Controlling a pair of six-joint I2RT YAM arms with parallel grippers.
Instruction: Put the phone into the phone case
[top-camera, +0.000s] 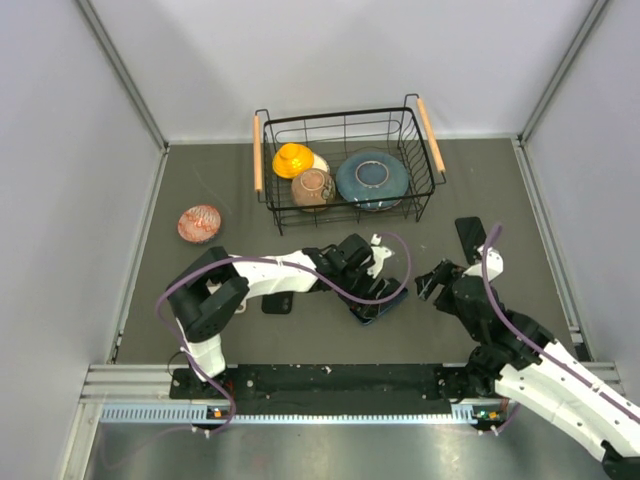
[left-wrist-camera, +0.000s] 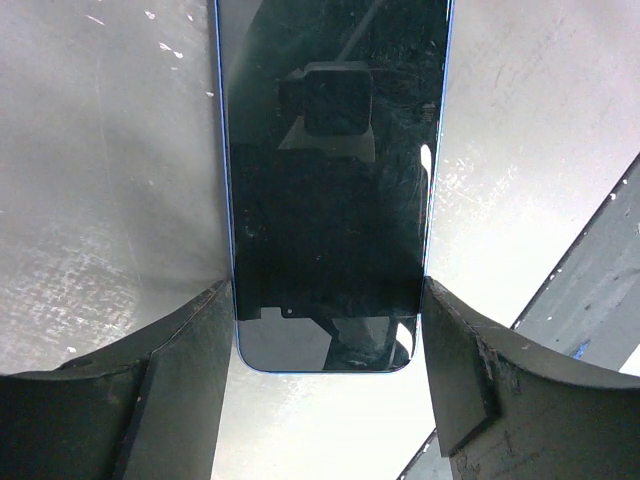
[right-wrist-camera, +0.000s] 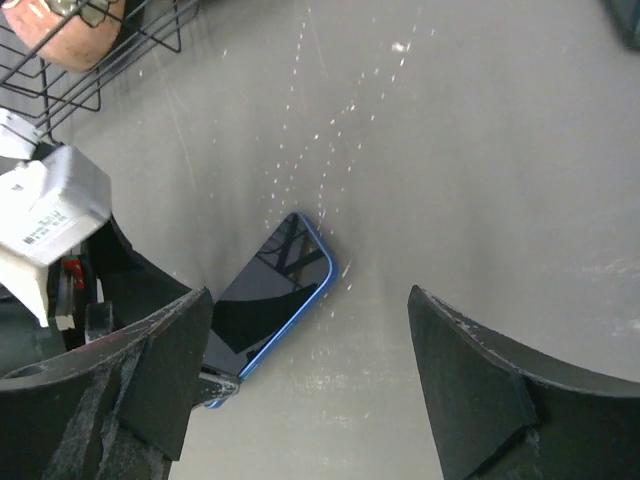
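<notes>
The phone (left-wrist-camera: 330, 200), black-screened with a blue rim, is held tilted over the grey table near the middle (top-camera: 378, 306). My left gripper (left-wrist-camera: 328, 296) straddles its near end, and both fingers press against the phone's long edges; in the top view the gripper (top-camera: 362, 286) sits over it. The right wrist view shows the phone (right-wrist-camera: 275, 290) to the left of my right gripper (right-wrist-camera: 310, 300), which is open with only bare table between its fingers. In the top view the right gripper (top-camera: 432, 282) hovers just right of the phone. The black phone case (top-camera: 470, 236) lies on the table beyond the right gripper.
A black wire basket (top-camera: 268, 205) with wooden handles stands at the back and holds a yellow bowl (top-camera: 293, 158), a tan bowl (top-camera: 312, 186) and a blue plate (top-camera: 371, 177). A red patterned bowl (top-camera: 200, 223) sits at the left. A small black object (top-camera: 278, 303) lies beneath the left arm.
</notes>
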